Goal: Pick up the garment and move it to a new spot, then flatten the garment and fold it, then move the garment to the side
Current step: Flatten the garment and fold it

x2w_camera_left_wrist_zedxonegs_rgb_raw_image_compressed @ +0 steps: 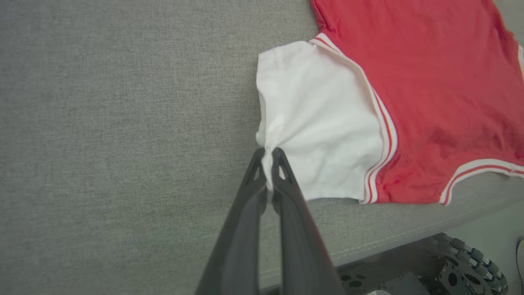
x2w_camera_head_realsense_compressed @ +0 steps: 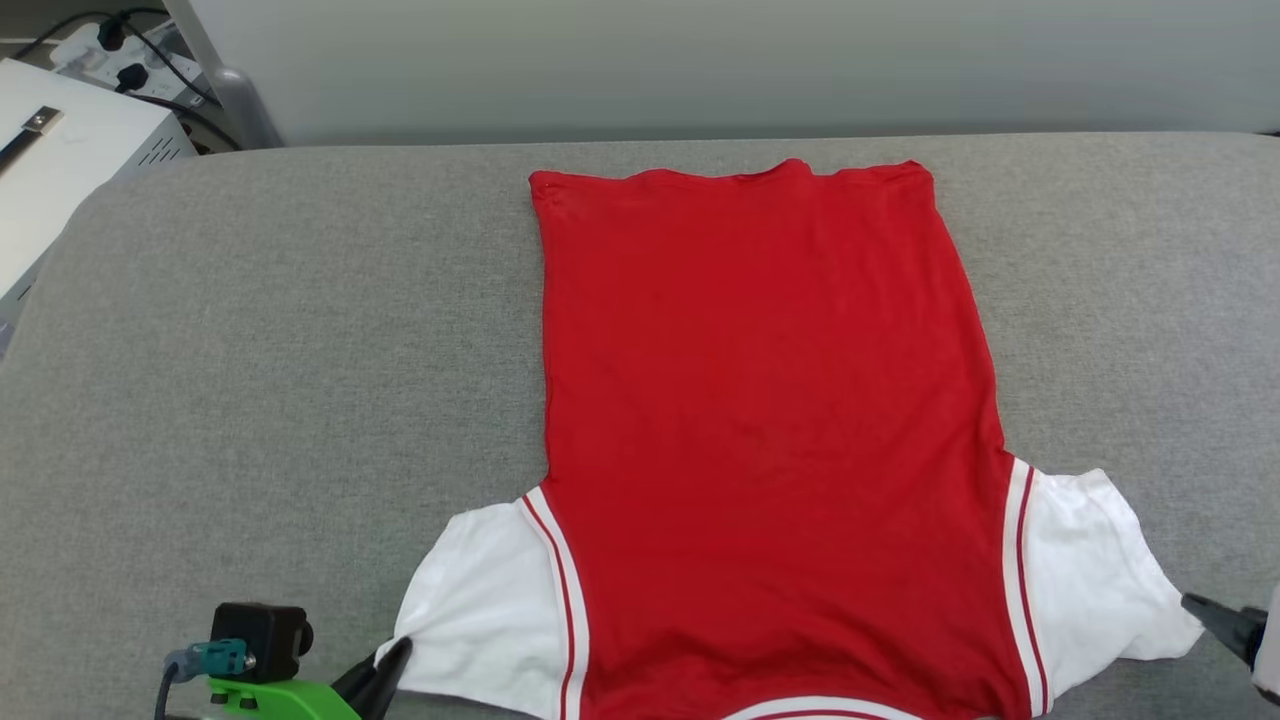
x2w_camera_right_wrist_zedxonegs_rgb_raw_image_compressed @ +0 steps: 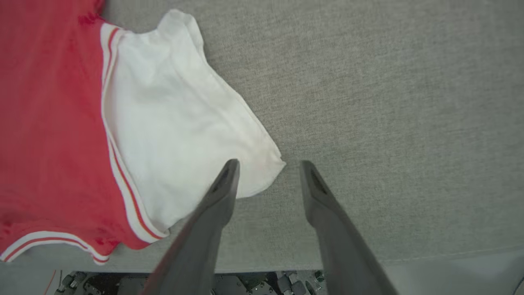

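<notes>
While the garment [x2w_camera_head_realsense_compressed: 770, 400] lies spread on the grey pad [x2w_camera_head_realsense_compressed: 300, 350], plain red side up, its collar end sits at the pad's near edge and its hem [x2w_camera_head_realsense_compressed: 730, 175] reaches toward the pad's far edge. I judge the step in hand to be the flattening. The red body looks smooth, so the work left is in the two white sleeves.

My left gripper [x2w_camera_left_wrist_zedxonegs_rgb_raw_image_compressed: 268, 157] is clamped on the outer corner of the left sleeve [x2w_camera_left_wrist_zedxonegs_rgb_raw_image_compressed: 315, 123], close to the pad's near edge, and the cloth gathers into a small bunch where the fingers pinch it. My right gripper [x2w_camera_right_wrist_zedxonegs_rgb_raw_image_compressed: 270, 166] stands with its jaws apart and holds nothing. One finger is over the tip of the right sleeve [x2w_camera_right_wrist_zedxonegs_rgb_raw_image_compressed: 176, 123] and the other over bare pad, so the sleeve's corner lies between them.

To do this well I would keep both tips low, just above the pad, and draw each sleeve straight outward along the pad's near edge — never upward, which would lift the shoulder and ripple the body. The pull should be light and even on both sides, or the whole garment will slide across the pad. Before letting go on the left I would ease the tension, so the pinched corner relaxes flat and does not stay puckered. The right sleeve shows soft folds — I would take only its corner, not a deep bite.
</notes>
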Robot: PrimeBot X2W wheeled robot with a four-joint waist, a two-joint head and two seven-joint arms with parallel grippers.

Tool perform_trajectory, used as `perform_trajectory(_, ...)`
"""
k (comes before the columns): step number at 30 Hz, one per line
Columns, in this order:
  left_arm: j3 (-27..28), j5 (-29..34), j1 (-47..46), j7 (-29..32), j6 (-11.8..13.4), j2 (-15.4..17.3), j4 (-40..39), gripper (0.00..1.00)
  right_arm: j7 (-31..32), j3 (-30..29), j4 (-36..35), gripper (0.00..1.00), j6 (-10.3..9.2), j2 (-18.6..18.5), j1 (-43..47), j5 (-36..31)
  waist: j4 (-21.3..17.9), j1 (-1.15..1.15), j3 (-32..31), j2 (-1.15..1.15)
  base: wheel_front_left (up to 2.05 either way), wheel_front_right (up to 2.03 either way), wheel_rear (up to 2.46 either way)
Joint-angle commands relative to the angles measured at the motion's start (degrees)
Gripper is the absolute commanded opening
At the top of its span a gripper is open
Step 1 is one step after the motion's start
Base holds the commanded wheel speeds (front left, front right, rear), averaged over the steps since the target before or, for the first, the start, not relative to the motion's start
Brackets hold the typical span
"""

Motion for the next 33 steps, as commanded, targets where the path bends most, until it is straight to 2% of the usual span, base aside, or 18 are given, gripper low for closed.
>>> perform_trajectory(1,-0.2,0.6,-0.4,0.4,0.4,-0.1,-1.0,0.00,0.4,-0.1,-1.2,1.00,-0.04,-0.4,-1.9,0.4,0.7,0.01,0.8,0.61,0.00,0.00,0.00)
perform_trajectory(8,-1.5,3.0,-3.0,4.3,3.3,0.5,-9.9,0.00,3.4,1.2,-7.3,1.00,-0.04,-3.7,-10.9,0.9,3.6,0.01,5.3,0.61,0.00,0.00,0.00)
perform_trajectory(13,-2.8,7.0,-5.5,7.3,5.7,1.6,-14.6,0.00,7.4,2.8,-8.9,1.00,-0.04,-3.7,-20.7,0.6,6.4,0.01,11.0,0.61,0.00,0.00,0.00)
perform_trajectory(17,-4.6,9.0,-8.1,9.4,5.4,1.3,-17.4,0.00,9.9,4.0,-8.6,1.00,-0.04,-5.2,-28.9,-1.8,10.2,0.01,16.3,0.61,0.00,0.00,0.00)
perform_trajectory(21,-5.0,7.8,-10.4,10.0,5.2,-1.1,-19.6,0.00,13.4,4.0,-6.0,1.00,-0.04,-7.1,-37.1,-3.9,13.8,0.01,21.4,0.61,0.00,0.00,0.00)
perform_trajectory(26,-6.1,8.4,-12.7,11.1,4.3,-1.7,-20.9,0.00,16.9,3.4,-0.2,1.00,-0.04,-7.7,-47.6,-8.1,18.2,0.01,26.5,0.61,0.00,0.00,0.00)
perform_trajectory(33,-7.2,8.3,-15.2,11.0,2.9,-3.4,-20.1,0.00,19.4,2.2,7.1,1.00,-0.04,-9.9,-57.2,-14.3,23.3,0.01,31.3,0.61,0.00,0.00,0.00)
